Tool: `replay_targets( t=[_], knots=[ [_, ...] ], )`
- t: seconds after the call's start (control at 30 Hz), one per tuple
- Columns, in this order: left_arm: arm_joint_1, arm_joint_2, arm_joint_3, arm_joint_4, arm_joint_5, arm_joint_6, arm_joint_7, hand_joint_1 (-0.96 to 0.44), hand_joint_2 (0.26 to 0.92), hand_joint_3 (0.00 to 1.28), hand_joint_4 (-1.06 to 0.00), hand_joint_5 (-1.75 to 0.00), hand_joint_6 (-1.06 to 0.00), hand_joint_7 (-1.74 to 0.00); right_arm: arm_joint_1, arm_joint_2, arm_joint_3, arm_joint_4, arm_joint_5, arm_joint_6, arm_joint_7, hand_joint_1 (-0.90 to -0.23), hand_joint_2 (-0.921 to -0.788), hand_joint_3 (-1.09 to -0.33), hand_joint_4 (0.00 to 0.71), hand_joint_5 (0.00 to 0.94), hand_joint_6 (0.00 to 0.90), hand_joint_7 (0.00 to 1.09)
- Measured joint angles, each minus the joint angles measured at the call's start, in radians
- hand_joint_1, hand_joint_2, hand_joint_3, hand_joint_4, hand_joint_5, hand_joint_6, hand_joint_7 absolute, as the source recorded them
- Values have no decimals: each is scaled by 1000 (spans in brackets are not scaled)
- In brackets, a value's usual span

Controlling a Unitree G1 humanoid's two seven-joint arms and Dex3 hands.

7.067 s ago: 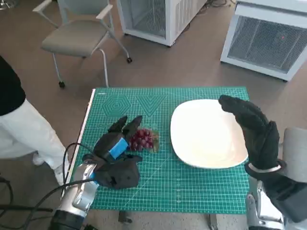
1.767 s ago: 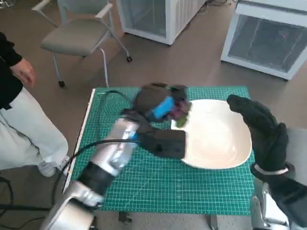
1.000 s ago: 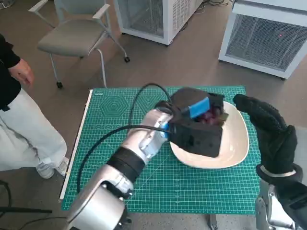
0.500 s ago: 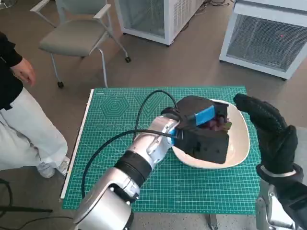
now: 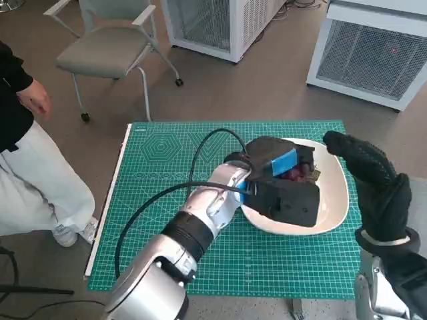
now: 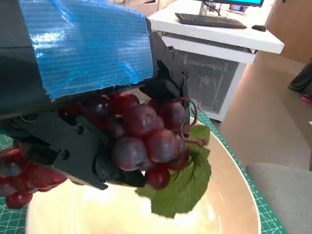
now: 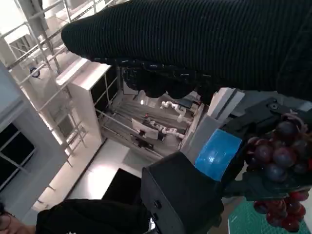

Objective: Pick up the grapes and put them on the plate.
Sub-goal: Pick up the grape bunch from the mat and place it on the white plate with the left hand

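While the green gridded cutting mat (image 5: 200, 253) covers the small table, the person in white trousers and a black top (image 5: 27, 167) stands off its left side, near the grey chair with a metal frame (image 5: 107, 53) on the brown floor. Two white ventilated cabinets (image 5: 373, 53) stand beyond the table's far edge. On the right half of the mat lies the large white oval plate (image 5: 337, 200), and over it reaches the robot's silver and black left arm, trailing a black cable. That arm's left hand (image 5: 283, 183) (black, with blue tape over its back) grips the bunch of dark red grapes with a green leaf (image 6: 146, 139); the left wrist view shows the bunch hanging from the black fingers (image 6: 73, 151) just above the plate's pale inside, the leaf drooping lowest, though whether it touches the plate I cannot tell. At the plate's right rim the right hand (image 5: 373, 190) in its black knitted glove is raised with nothing in it, fingers stretched out together toward the far side.
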Motion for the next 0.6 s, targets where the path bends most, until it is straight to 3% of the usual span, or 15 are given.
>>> replay_targets(
  t=[0.1,0.2,0.6],
  knots=[
    [0,0,-43,1,39,-1,8,-225,861,60,-139,-176,-231,-143,0,0,1,4,0,0,0,-600,-921,-725,337,3,3,688],
    [0,0,-79,4,71,-2,16,-346,845,34,-88,-61,-206,-90,0,0,2,6,-1,0,0,-595,-921,-726,336,3,3,685],
    [0,0,-101,7,90,-19,63,-422,829,7,-88,-10,-248,-80,0,0,8,8,-1,0,0,-595,-921,-727,335,2,4,678]
  ],
)
